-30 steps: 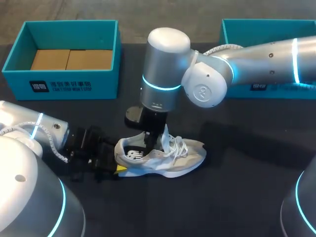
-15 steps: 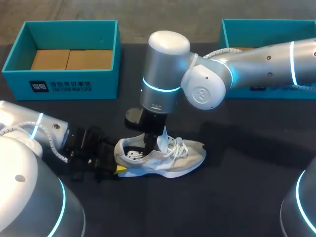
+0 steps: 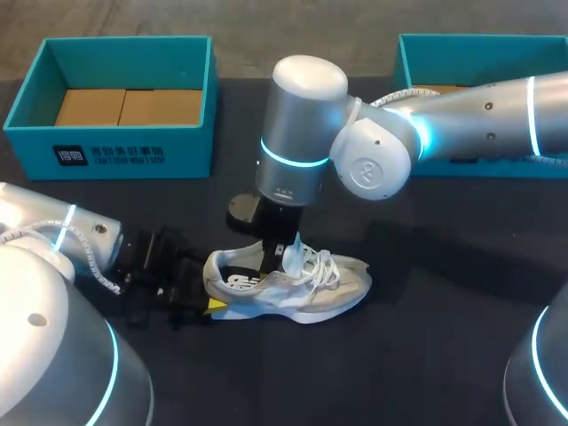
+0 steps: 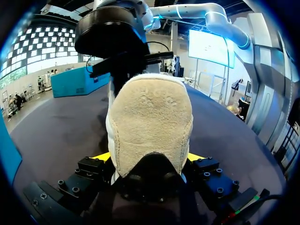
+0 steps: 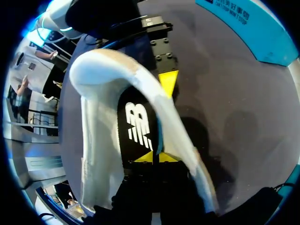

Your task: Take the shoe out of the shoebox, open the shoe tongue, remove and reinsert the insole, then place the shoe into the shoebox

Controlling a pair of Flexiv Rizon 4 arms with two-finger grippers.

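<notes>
My left gripper pinches the shoe by its heel, at nine o'clock. My right gripper has its tips pressed together down at the insole, so I should lift slowly.

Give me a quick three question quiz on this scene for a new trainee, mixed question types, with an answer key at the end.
1. True or false: the shoe lies inside the left shoebox.
2. Which part of the shoe is the left gripper clamped on? A) toe B) heel C) laces
3. Fill in: the ___ arm's gripper is down in the shoe's opening, over the insole.

Key
1. False: it lies on the table, in front of the left shoebox.
2. B
3. Right: the right gripper.
</notes>
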